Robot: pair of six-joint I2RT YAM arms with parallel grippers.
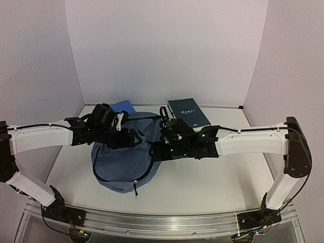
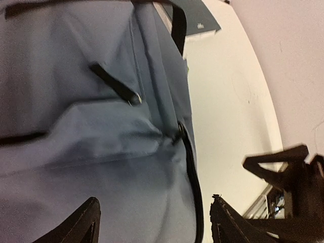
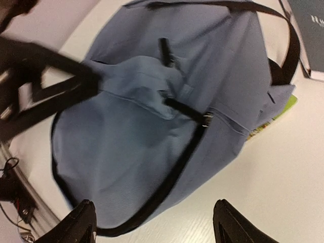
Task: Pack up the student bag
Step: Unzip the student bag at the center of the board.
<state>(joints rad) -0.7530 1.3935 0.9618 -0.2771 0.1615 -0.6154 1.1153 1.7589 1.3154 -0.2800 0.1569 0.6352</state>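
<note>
Left arm [image 1: 40, 137], right arm [image 1: 253, 142]: white shells, black joints, thin black cables [image 1: 35, 126]. Left gripper [image 2: 154, 205], right gripper [image 3: 153, 207]: black.

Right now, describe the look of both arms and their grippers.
Both the left arm and right arm have white shell links, black joints and a thin black cable along the top. Small green lights glow near the right wrist. The left gripper and right gripper have black, pointed fingers.

The student bag [image 1: 119, 164] lies on the table [image 1: 212, 172] (a dark book [image 1: 188, 112] behind it).
</note>
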